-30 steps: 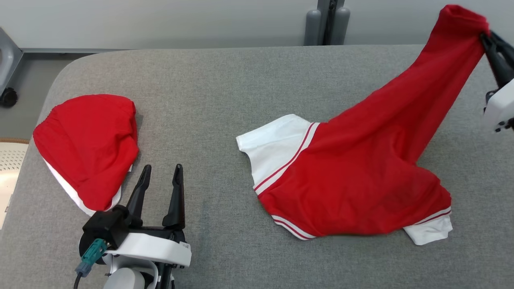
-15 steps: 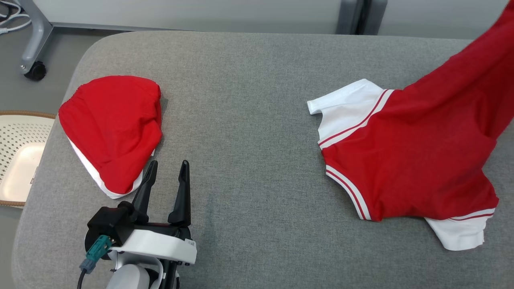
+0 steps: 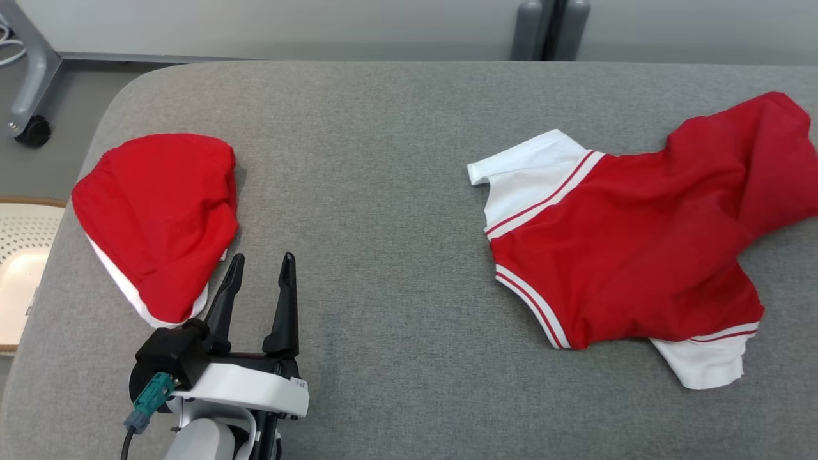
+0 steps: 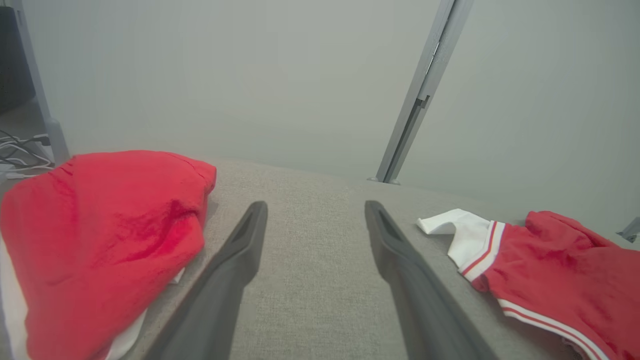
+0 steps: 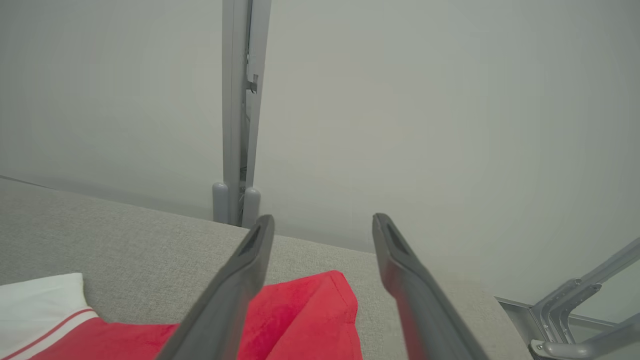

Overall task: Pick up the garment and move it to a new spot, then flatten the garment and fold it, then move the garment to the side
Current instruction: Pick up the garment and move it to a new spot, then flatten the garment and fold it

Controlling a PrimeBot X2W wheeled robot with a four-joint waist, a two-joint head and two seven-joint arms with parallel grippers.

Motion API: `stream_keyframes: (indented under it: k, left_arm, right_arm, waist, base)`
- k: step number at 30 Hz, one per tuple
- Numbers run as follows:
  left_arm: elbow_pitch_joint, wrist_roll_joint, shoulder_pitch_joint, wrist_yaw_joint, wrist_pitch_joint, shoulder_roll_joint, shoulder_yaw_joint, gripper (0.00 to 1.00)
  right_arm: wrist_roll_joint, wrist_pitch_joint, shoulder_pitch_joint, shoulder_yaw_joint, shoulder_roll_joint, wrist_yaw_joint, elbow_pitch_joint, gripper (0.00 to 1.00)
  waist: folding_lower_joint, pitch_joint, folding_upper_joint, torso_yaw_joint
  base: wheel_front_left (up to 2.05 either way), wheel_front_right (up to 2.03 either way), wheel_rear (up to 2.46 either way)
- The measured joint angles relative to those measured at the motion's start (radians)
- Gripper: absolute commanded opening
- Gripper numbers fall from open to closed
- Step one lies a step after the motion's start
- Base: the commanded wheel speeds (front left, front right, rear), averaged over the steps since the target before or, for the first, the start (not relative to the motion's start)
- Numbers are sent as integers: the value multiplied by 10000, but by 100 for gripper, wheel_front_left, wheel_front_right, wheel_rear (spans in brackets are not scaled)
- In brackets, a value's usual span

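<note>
Grey fabric-covered table (image 3: 383, 191) with rounded far corners, set against a pale wall. You look down on it from the head camera.

1. Garment (image 3: 626, 255): a red shirt with white sleeves and red-and-white striped trim. It lies on the right half of the table, rumpled rather than flat. One white sleeve points toward the table's middle and the other lies at the near right. The red body bunches up toward the far right, where it runs off the head view's edge.

2. Folded red piece (image 3: 160, 217) with a white edge showing beneath. It lies on the left part of the table, well apart from the garment.

3. Your left gripper (image 3: 262, 259): fingers spread, nothing between them. It is raised over the table just to the right of the near end of the folded red piece. It does not touch the cloth.

4. Your right gripper (image 5: 322, 219): fingers spread and empty, seen from its own wrist camera. The garment's red end lies on the table below them, and no cloth is pinched.

5. Pale perforated basket (image 3: 19, 255), off the table's left edge.

6. Grey post (image 3: 549, 29), upright behind the table's far edge.

7. Black caster (image 3: 32, 131) on a grey frame leg, on the floor at the far left.
</note>
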State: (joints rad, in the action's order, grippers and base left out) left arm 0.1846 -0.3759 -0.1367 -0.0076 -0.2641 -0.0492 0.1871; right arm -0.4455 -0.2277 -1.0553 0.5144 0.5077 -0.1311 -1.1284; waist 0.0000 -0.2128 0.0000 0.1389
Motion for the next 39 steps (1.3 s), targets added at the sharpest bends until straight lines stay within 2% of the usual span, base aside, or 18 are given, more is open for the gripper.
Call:
stream_keyframes:
  k: [5, 9, 13, 16, 20, 26, 30, 31, 32, 35, 39]
  left_arm:
    - [15, 94, 28, -90, 0, 4, -88, 100]
    - [12, 128, 72, -104, 0, 6, -115, 100]
    - [-19, 121, 106, -132, 0, 4, -92, 100]
    - [-38, 92, 114, -132, -2, 13, -38, 100]
    - [-54, 88, 115, -119, 0, 4, -69, 100]
    - [6, -46, 153, -121, -2, 10, 117, 100]
    - [115, -125, 275, -180, 0, 12, 303, 100]
    - [115, -125, 275, -180, 0, 12, 303, 100]
    - [150, -157, 278, -180, -2, 6, 341, 100]
    - [188, -199, 279, -176, -2, 12, 355, 100]
    - [194, -201, 268, -146, 0, 4, 339, 100]
  right_arm:
    - [-792, -211, 248, 115, -46, 0, 917, 100]
    - [-1436, -314, 895, 290, 73, 8, 2449, 100]
    - [-1931, -337, 1938, -380, 410, 2, 4458, 100]
    - [-1964, -339, 3075, -1375, 433, 4, 5726, 100]
    - [-1615, -341, 4834, -2564, -48, 2, 7402, 100]
    - [-894, -343, 7616, -3988, -1214, 2, 9231, 100]
    - [-336, -343, 8940, -4345, -1979, 4, 9860, 100]
    - [-336, -343, 8940, -4345, -1979, 4, 9860, 100]
    - [-94, -343, 9330, -4454, -2332, 4, 9965, 100]
    - [259, -345, 9537, -4527, -2711, 4, 10094, 100]
    - [378, -357, 9540, -4474, -2892, 4, 10176, 100]
  waist:
    - [0, 244, 0, -447]
    - [0, 436, 0, -839]
    - [0, 593, 0, -1230]
    - [0, 669, 0, -1485]
    - [0, 778, 1, -1738]
    - [0, 882, 0, -1978]
    - [0, 960, 0, -2123]
    - [0, 960, 0, -2123]
    - [0, 980, 0, -2213]
    - [0, 978, 0, -2352]
    - [0, 914, 0, -2468]
  base:
    - [0, 0, 0]
    - [0, 0, 0]
    - [0, 0, 0]
    - [0, 0, 0]
    - [0, 0, 0]
    - [0, 0, 0]
    - [0, 0, 0]
    - [0, 0, 0]
    - [0, 0, 0]
    - [0, 0, 0]
    - [0, 0, 0]
